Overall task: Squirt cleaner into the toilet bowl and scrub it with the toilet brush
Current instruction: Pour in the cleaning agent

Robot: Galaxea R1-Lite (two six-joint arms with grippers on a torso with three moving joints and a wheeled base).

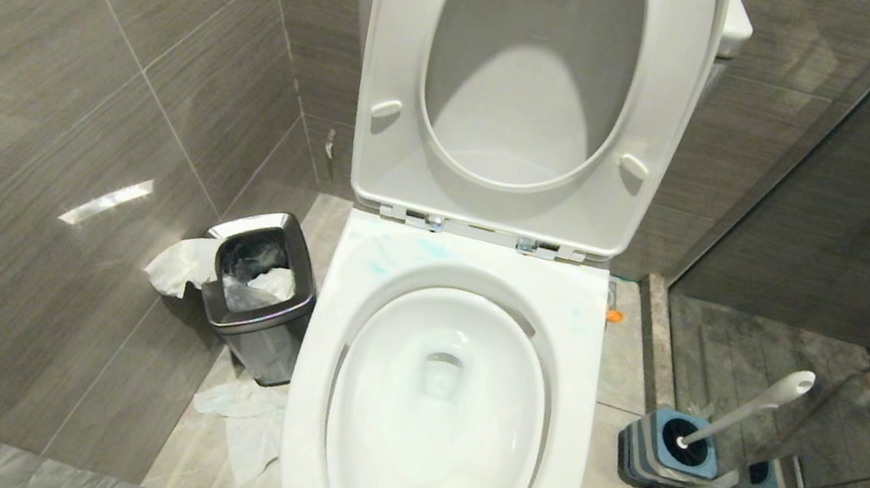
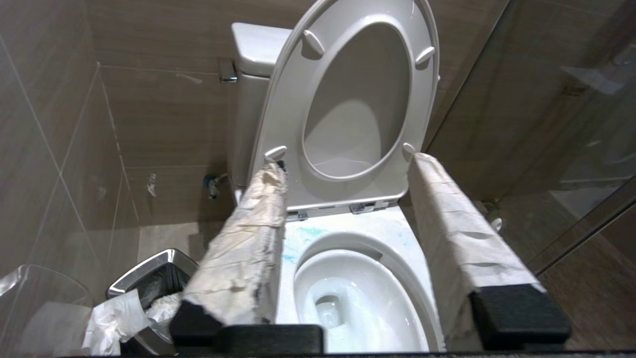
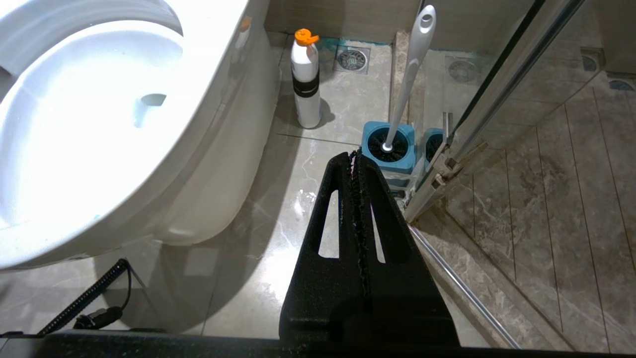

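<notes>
My left gripper (image 2: 348, 164) hangs over the toilet bowl (image 2: 357, 298) with its paper-wrapped fingers (image 2: 238, 253) spread apart and nothing between them — the raised seat (image 2: 348, 99) shows beyond their tips and the basin sits below the gap. The cleaner (image 2: 303, 236) looks to be already in: pale teal streaks lie on the flat rim just by my left finger, and the water under me seems faintly tinted. So I judge the squirting done and the scrubbing not yet begun.

The toilet brush (image 3: 410, 74) stands in its blue holder (image 3: 387, 146) on the floor just past the tips of my right gripper (image 3: 355, 159), whose black fingers are pressed flat together, holding nothing. A white bottle (image 3: 305, 79) with an orange cap stands further off, beside the toilet's base. What is left — lift the brush and work it round the bowl.

The bottle carries a dark band, but I can read no brand or writing anywhere.
</notes>
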